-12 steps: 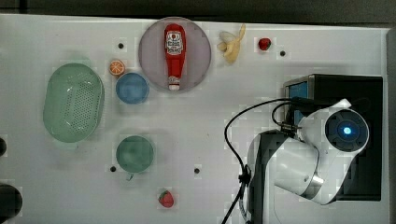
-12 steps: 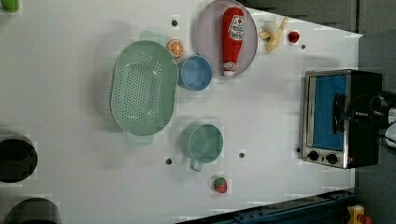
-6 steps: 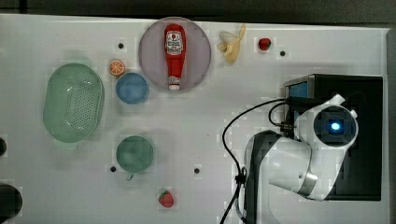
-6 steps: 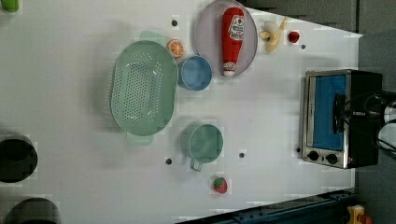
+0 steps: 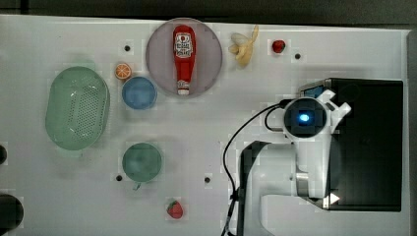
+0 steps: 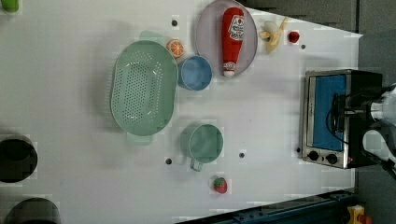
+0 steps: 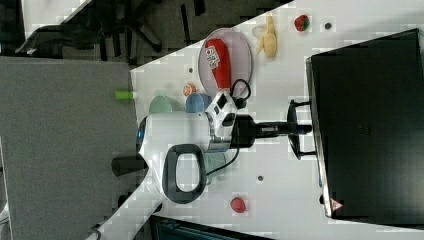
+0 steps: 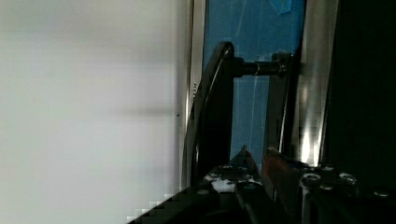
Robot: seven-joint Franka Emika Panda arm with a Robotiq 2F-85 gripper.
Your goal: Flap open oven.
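The oven (image 5: 366, 142) stands at the top view's right, black top up. In the left view its blue glass door (image 6: 329, 112) looks closed against the silver frame, small knobs below it. The right view shows my gripper (image 7: 300, 129) reaching down to the dark bar handle (image 7: 292, 129), with its fingers in the gap between the bar and the door. Close up in the wrist view, the handle (image 8: 212, 116) runs down to the left of my fingers (image 8: 280, 163), which are not shut on it. My arm's wrist (image 5: 305, 118) covers the oven's front edge in the top view.
A ketchup bottle (image 5: 183, 56) lies on a grey plate (image 5: 209, 69). Nearby are a banana (image 5: 244, 46), a green colander (image 5: 77, 114), a blue bowl (image 5: 139, 92), a green cup (image 5: 142, 162), an orange half (image 5: 123, 71) and two strawberries (image 5: 175, 209).
In the top view my arm's wrist has shifted left and slightly up along the oven's front. The oven's door looks the same as before.
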